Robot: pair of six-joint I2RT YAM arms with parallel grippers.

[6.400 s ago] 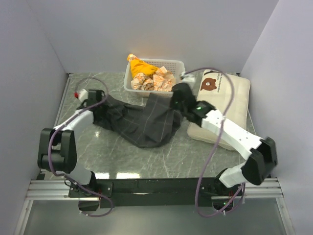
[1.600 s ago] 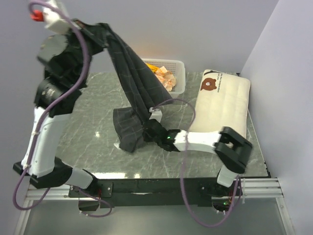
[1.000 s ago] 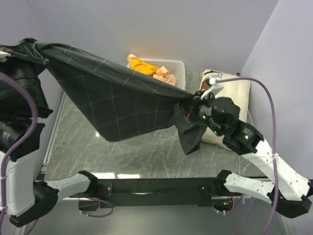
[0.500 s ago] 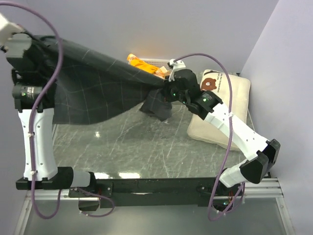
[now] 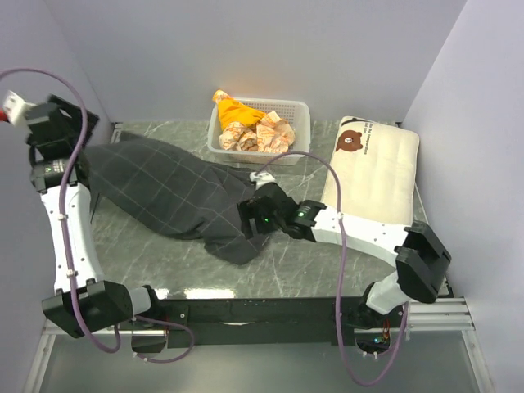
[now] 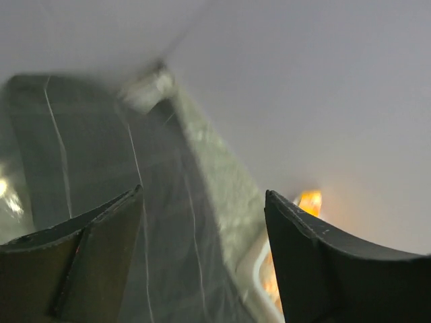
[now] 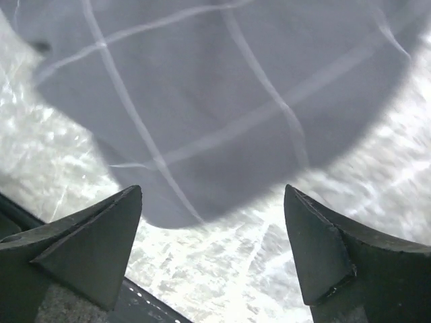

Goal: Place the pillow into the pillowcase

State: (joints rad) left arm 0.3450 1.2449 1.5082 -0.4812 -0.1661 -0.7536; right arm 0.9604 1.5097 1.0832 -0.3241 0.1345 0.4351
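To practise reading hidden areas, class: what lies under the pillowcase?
The pillowcase lies spread on the grey marbled table, which shows around its edges. The pillow lies apart at the right, uncovered. Anything beneath or inside the fabric is hidden.

Grey-green marble tabletop (image 5: 286,274); plain pale lilac walls (image 5: 327,49) three sides.

One pillow (image 5: 377,178), one pillowcase (image 5: 164,192), one white basket (image 5: 286,102), two arms: left arm (image 5: 70,223), right arm (image 5: 362,234).
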